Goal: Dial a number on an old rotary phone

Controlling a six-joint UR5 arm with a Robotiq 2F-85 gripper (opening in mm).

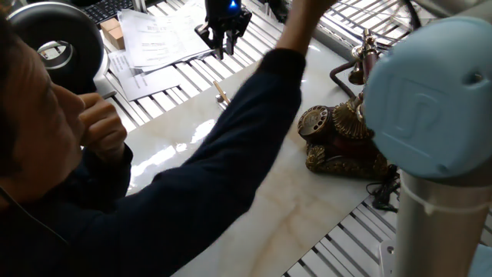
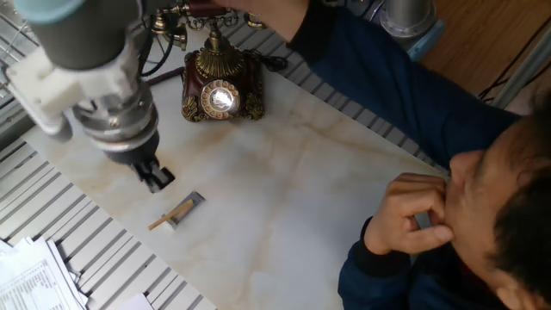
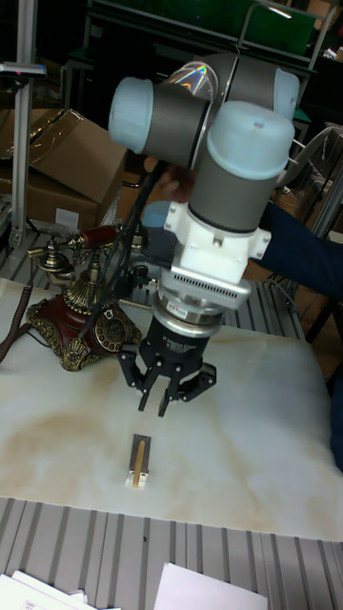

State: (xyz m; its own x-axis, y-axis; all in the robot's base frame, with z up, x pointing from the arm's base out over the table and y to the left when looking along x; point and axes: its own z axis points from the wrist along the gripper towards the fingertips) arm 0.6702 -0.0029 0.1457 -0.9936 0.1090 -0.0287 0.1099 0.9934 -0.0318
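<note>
My end effector [image 3: 164, 393] hangs over the desk [image 2: 284, 198], fingers slightly parted, holding nothing; the old rotary phone [image 2: 217, 84] sits well apart at the desk's far edge, dial facing me.

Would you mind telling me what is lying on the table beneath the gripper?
Just ahead of the gripper, not straight under it, a small stick tool lies flat on the marble table. Its underside is hidden.

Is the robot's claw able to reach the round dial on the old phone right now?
Probably yes. The gripper hangs above the marble, apart from the old rotary phone. Its dial faces open tabletop, though the person's arm reaches over the handset.
</note>
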